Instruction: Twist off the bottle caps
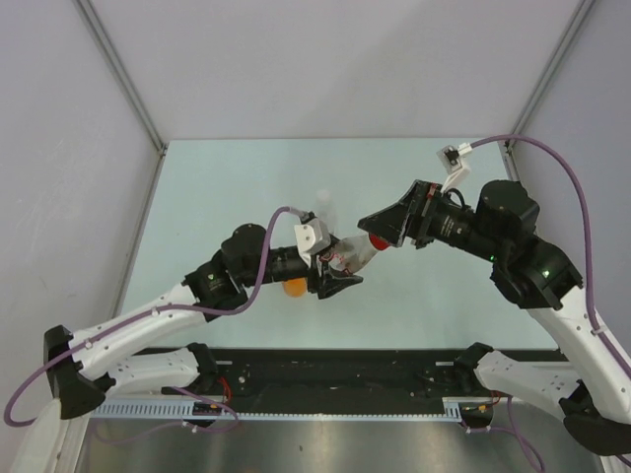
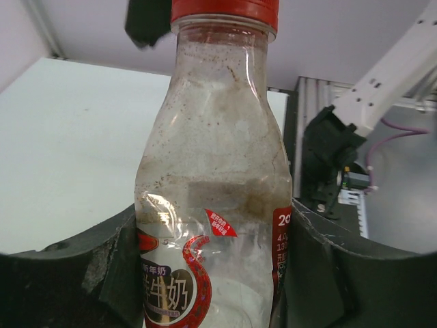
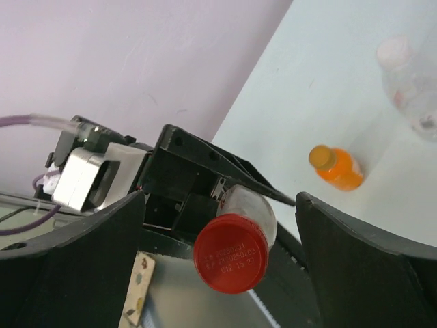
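Bottle (image 2: 215,157) is clamped round its lower body by L claw (image 2: 217,260). It is held off the table (image 1: 217,197) and tilted so that the red cap (image 3: 231,254) is pointed at R claw (image 3: 220,205), prob. so the body is kept from turning while the cap is twisted. R claw's jaws are spread wide, one on each side of the cap, and no contact is made. The cap is seen seated on the neck, so it is judged not yet off; a fresh grip & twist are likely needed.

Orange bottle (image 3: 338,169), cap on, & clear bottle (image 3: 413,75) w/ pale cap are seen on the table, well apart from R claw, presumably kept aside for later.

Writing: a red-edged label w/ Chinese chars is seen on the held bottle, "牛奶" seemingly, plus digits "29" & "130" at the label edge. A date-type code is printed on the cap top. Its last line is read approx. as "012 15 27"; the rest is too small.
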Controlling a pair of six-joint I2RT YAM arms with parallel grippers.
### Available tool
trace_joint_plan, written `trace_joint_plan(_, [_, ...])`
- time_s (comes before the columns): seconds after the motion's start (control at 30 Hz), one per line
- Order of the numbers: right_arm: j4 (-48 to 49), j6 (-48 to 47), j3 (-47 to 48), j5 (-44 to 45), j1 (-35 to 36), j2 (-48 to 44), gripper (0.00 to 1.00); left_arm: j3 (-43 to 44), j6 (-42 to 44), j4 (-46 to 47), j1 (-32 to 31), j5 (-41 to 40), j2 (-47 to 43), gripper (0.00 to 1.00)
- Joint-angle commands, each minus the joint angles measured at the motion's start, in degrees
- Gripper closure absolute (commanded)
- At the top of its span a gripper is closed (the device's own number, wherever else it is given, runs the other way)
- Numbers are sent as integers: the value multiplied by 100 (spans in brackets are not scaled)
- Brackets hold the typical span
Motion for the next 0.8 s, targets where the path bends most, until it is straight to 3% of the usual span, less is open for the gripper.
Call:
trace_joint_plan(0.0, [89, -977, 534, 260, 26, -129, 5, 279, -735, 428, 508, 1653, -82, 100])
trace_joint_plan(0.13, [273, -1908, 508, 697, 43, -461, 2, 227, -1184, 841, 1017, 2463, -74, 100])
trace_joint_plan(0.3, [994, -2157, -46, 900, 35, -972, 0, 42, -1528, 1535, 1274, 2634, -4, 100])
trace_joint_plan(0.33, [977, -2043, -46, 1032, 35, -973, 0, 155, -1511, 1432, 1274, 2232, 49, 100])
trace_joint_plan(0.4, [925, -1675, -64, 1374, 43, -964, 23, 244, -1493, 1282, 1265, 1905, 250, 100])
trace_joint_plan(0.47, [986, -1141, -99, 1393, 43, -894, 36, 288, -1197, 1107, 1081, 1071, 313, 100])
trace_joint_plan(0.57, [1074, -585, -125, 1490, 52, -719, 34, 349, -328, 817, 458, -717, 331, 100])
trace_joint_plan(0.67, [1135, -162, -125, 1691, 78, -639, 34, 472, -105, 711, 202, -1801, 453, 100])
trace_joint_plan(0.77, [1013, 31, -125, 2077, 140, -533, 33, 473, -96, 762, 149, -2393, 489, 100])
